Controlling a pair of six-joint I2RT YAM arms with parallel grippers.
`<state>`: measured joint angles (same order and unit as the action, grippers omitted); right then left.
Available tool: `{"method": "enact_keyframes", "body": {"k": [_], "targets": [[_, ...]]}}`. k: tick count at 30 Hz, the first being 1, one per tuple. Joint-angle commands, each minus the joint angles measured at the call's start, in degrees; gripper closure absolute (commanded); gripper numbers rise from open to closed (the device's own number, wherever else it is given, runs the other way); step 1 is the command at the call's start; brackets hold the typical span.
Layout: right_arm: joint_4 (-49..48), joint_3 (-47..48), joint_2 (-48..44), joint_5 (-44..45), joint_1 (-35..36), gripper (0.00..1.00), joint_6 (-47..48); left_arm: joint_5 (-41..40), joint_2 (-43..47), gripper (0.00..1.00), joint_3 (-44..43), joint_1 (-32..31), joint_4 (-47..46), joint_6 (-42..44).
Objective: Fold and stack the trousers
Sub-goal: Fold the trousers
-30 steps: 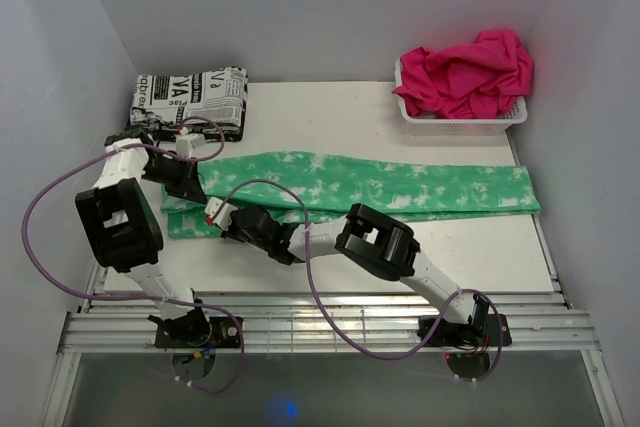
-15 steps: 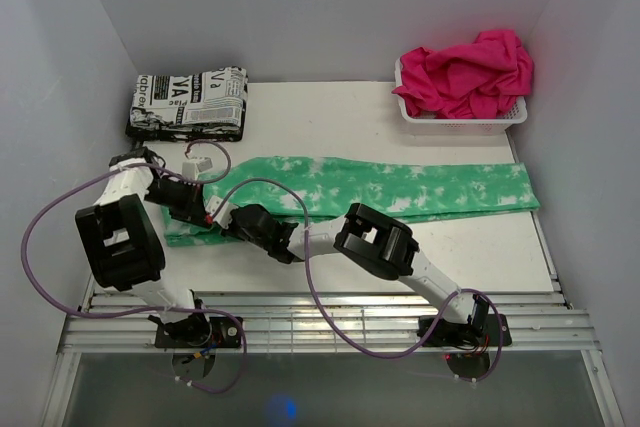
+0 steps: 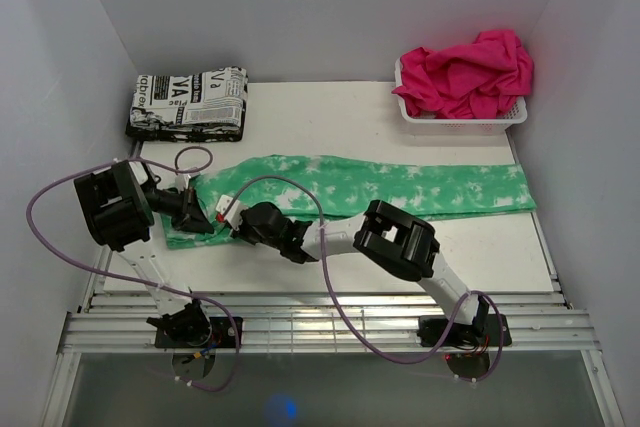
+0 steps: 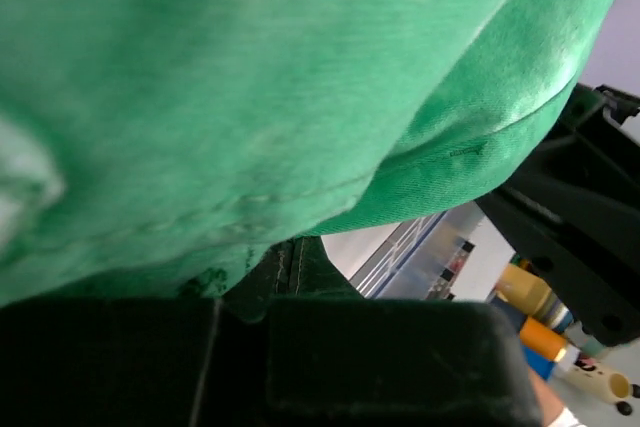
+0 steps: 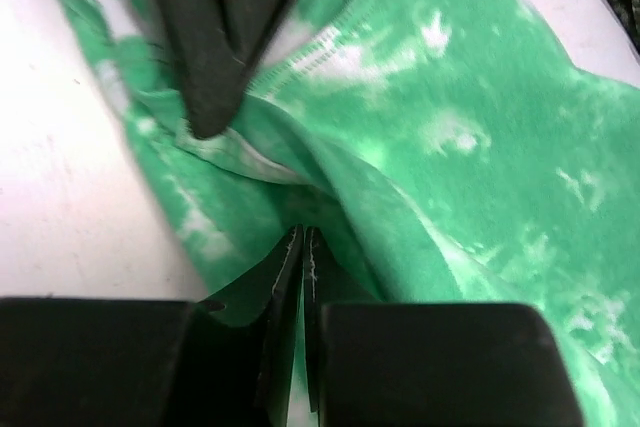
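The mint green tie-dye trousers point(image 3: 400, 187) lie stretched across the table, one end at the left, the other at the right edge. My left gripper point(image 3: 200, 217) is shut on the cloth at the left end. My right gripper point(image 3: 238, 219) is shut over the same end, just right of it. In the left wrist view the trousers point(image 4: 250, 77) fill most of the frame above the closed left gripper point(image 4: 287, 265). In the right wrist view the right gripper point(image 5: 303, 247) is shut beside a fold of the trousers point(image 5: 480, 147), with the left gripper's black finger point(image 5: 210, 37) just beyond.
A folded black-and-white newsprint cloth point(image 3: 188, 102) lies at the back left. A white basket point(image 3: 465, 125) holding hot-pink cloth point(image 3: 465, 72) stands at the back right. White walls close in on three sides. Metal rails run along the near edge.
My left arm has swung its elbow out to the left and its gripper has come nearer along the trousers' left end. The right gripper has stayed close beside it, its elbow shifting right.
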<state>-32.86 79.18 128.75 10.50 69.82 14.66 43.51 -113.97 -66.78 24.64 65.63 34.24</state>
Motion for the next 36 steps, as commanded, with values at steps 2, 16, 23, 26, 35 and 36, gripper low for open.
{"method": "enact_keyframes", "body": {"k": [2,16,23,26,35,36], "targets": [[1.13,0.62,-2.72,-3.12,1.02,0.91,-5.59,-2.98,-2.92,1.00,-4.23,-0.21,-10.87,-0.84],[5.09,13.02,9.85,0.75,0.32,0.92,-9.73,-8.86,9.55,1.00,-5.91,-0.12,-1.29,7.33],[5.18,9.51,3.54,-1.18,0.05,0.92,-8.51,-19.50,8.51,1.00,1.20,0.14,-9.54,9.97],[9.82,6.18,-4.53,-3.63,-0.56,0.84,-6.32,-22.66,6.23,1.00,3.06,1.37,-13.94,10.23],[42.28,-7.63,-30.13,-37.82,-21.81,0.46,5.71,-21.36,-2.30,0.94,-3.08,3.31,-17.19,10.50],[45.40,-7.63,-30.31,-37.84,-23.83,0.46,10.09,-21.53,-2.48,0.93,-3.87,3.31,-17.46,11.19]]}}
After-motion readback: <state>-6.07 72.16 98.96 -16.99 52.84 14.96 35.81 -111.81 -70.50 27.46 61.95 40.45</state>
